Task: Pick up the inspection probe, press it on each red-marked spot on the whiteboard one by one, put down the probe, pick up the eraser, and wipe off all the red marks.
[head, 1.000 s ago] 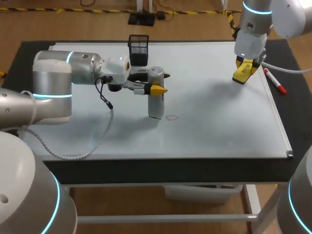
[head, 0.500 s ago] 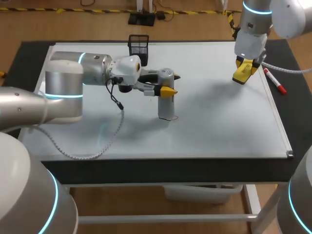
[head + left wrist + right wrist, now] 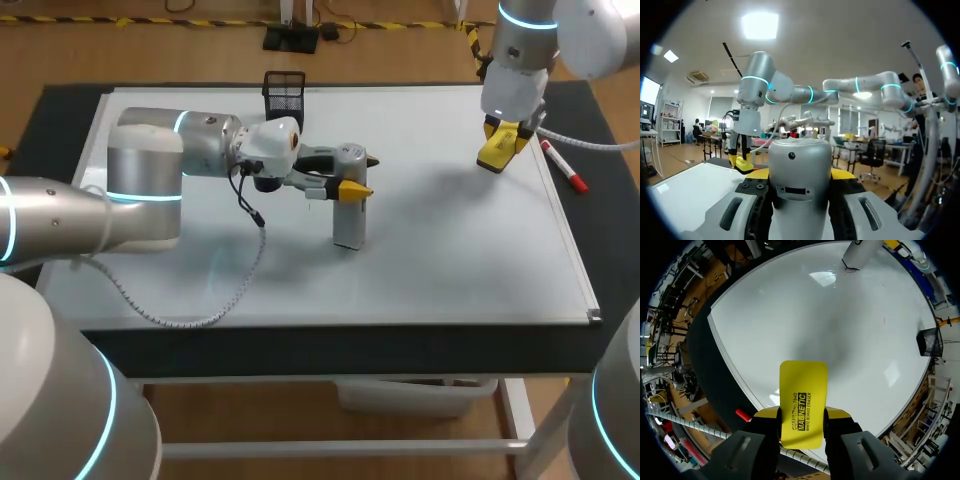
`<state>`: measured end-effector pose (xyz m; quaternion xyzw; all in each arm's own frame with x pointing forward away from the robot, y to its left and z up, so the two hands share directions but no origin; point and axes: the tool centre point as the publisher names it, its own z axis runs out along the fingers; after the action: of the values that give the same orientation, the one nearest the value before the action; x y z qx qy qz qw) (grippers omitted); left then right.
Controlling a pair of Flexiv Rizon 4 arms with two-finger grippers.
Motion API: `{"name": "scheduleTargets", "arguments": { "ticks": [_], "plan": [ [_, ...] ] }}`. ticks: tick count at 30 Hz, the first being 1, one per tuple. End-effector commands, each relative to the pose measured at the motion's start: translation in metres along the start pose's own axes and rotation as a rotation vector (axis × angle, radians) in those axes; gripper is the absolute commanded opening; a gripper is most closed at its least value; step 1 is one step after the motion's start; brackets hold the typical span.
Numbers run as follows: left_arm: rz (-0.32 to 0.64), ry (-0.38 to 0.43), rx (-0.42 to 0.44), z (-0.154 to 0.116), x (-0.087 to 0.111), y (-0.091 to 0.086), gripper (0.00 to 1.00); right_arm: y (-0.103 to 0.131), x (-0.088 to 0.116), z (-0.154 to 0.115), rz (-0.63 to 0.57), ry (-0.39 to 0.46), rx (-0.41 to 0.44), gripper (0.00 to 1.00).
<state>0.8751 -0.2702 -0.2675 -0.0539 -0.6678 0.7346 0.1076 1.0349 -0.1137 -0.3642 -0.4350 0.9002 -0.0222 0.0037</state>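
Two grippers seen, each pinching something. Found the left gripper [image 3: 358,176] lying sideways over the whiteboard [image 3: 450,260], yellow tips pressed against the upper part of the inspection probe [image 3: 348,218] from two sides. Saw the probe held upright below the fingers, its lower end touching the board directly under the gripper. Could not make out any red mark around its foot. From the left wrist, looked along the fingers at the probe's rounded silver top filling the gap between them, with a yellow tip just showing at either side. Noted a black mesh holder [image 3: 284,96] behind that gripper, near the board's far edge, and a pale cable [image 3: 235,285] trailing from the arm down onto the board. Found the right gripper [image 3: 802,415] well apart from the left, above the board near its far right corner, pointing down and closed on the yellow eraser [image 3: 803,390]. Saw the eraser gripped flat between both fingers and sticking out ahead of them. Spotted a red marker [image 3: 563,166] just beside that gripper, lying along the board's edge.
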Motion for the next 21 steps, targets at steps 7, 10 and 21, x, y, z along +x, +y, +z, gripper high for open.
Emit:
{"name": "scheduleTargets", "arguments": {
  "ticks": [7, 10, 21],
  "plan": [
    [0.003, 0.006, -0.003, 0.002, -0.0053, 0.0048, 0.0, -0.0009, -0.0004, -0.0009, -0.002, 0.005, 0.001, 0.0],
    [0.016, 0.004, 0.001, 0.0023, -0.0058, 0.0049, 0.0, -0.0009, -0.0004, -0.0009, -0.002, 0.005, 0.001, 0.0],
    [0.011, 0.002, -0.009, 0.0021, -0.0063, 0.0088, 0.0, -0.0009, -0.0004, -0.0009, -0.002, 0.005, 0.001, 0.0]
  ]
}}
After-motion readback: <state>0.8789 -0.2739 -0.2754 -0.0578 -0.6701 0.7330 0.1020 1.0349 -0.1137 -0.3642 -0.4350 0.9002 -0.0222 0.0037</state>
